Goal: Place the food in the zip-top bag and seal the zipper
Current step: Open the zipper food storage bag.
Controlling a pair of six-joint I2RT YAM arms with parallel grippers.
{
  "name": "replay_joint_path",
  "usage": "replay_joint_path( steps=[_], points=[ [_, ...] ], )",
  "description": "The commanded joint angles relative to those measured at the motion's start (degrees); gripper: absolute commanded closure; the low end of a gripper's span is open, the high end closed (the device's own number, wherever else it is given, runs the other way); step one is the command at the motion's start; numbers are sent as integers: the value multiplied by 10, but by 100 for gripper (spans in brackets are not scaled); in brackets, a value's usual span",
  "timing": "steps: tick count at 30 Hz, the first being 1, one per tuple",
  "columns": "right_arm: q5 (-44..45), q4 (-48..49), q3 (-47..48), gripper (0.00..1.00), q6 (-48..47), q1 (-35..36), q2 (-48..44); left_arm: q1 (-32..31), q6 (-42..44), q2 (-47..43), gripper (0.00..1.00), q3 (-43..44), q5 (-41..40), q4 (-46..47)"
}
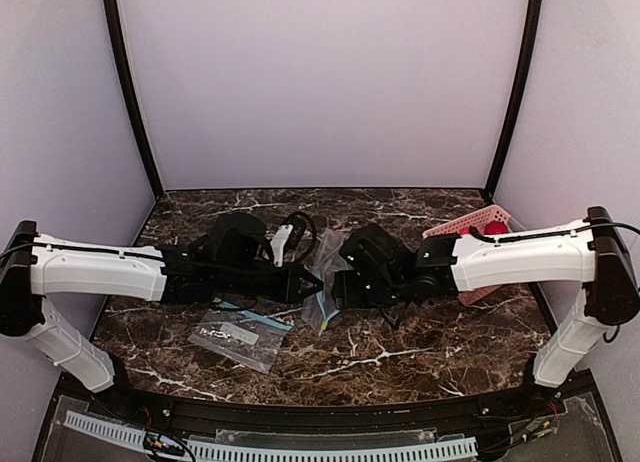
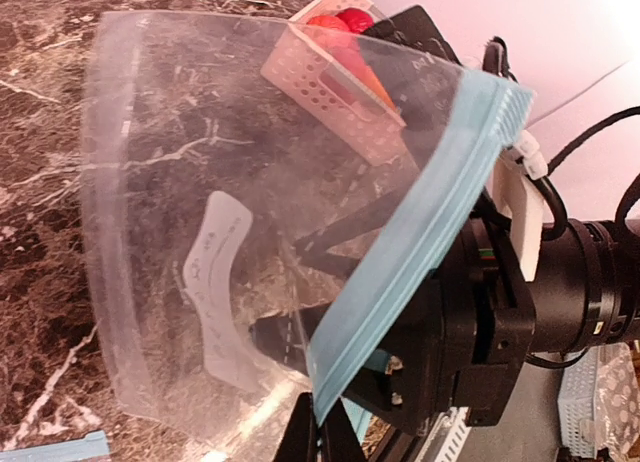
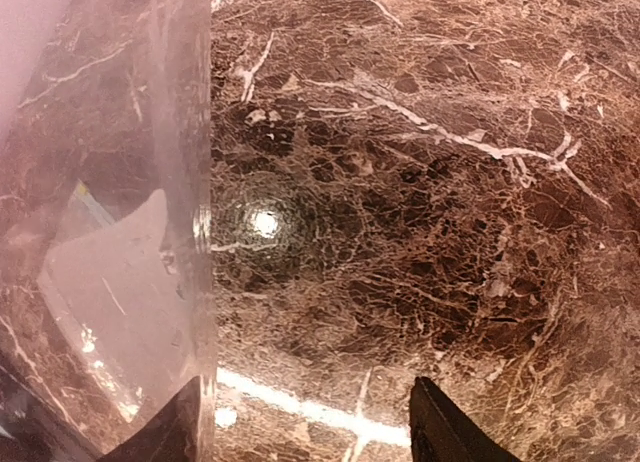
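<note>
**Top view:** Two arms meet over the middle of a marbled table (image 1: 400,352). The left gripper (image 1: 308,279) pinches the zip-top bag (image 1: 326,257), which stands on edge between the two wrists with its teal zipper (image 1: 322,304) running down toward the near edge. The right gripper (image 1: 345,282) sits just beside the bag's other face. A second bag (image 1: 238,337) lies flat near the left arm. At far right a pink basket (image 1: 470,222), partly under the right forearm, shows the food (image 1: 488,250) as a red patch. The basket is well apart from the left arm and close to the right one.

**Left wrist view:** The bag (image 2: 200,182) fills the frame, its mouth bowed and empty. The zipper (image 2: 430,232) slants from upper right to lower centre, and a white label (image 2: 220,292) curves across the film. The left gripper (image 2: 318,437) is closed flat on the bag's lower edge. Through the plastic, the basket (image 2: 335,87) and red food (image 2: 338,22) lie beyond the bag's mouth.

**Right wrist view:** The right gripper (image 3: 310,427) has its fingers (image 3: 450,432) set wide apart with mostly bare marble between them. The bag's film (image 3: 120,282) hangs off to the left, its edge at the inner side of the left-hand finger, and is not held.

Judging from this, the right arm is the one placed to fetch food. The pieces sit behind it to its right, and the bag's mouth faces that way.
</note>
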Motion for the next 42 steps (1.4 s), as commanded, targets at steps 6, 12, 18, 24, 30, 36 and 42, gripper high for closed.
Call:
replay_joint_path(
  steps=[6,12,18,24,30,36,42],
  points=[
    [37,-42,-51,31,34,-25,-19,-2,29,-54,99,11,-97,-130],
    [46,-62,-70,29,41,-43,-41,-2,27,-70,99,8,-137,-160],
    [48,-70,-68,29,37,-46,-45,-2,29,-59,99,14,-115,-150],
    [1,-17,-69,15,-44,-42,-59,-2,24,-35,99,28,-86,-149],
    [-107,70,-70,12,-140,-31,-92,-2,10,-5,99,38,-77,-150],
    [-159,126,-104,11,-170,-19,-154,-1,13,9,99,54,-94,-168],
    [-204,174,-165,11,-177,-18,-252,5,23,8,99,63,-102,-181]
  ],
)
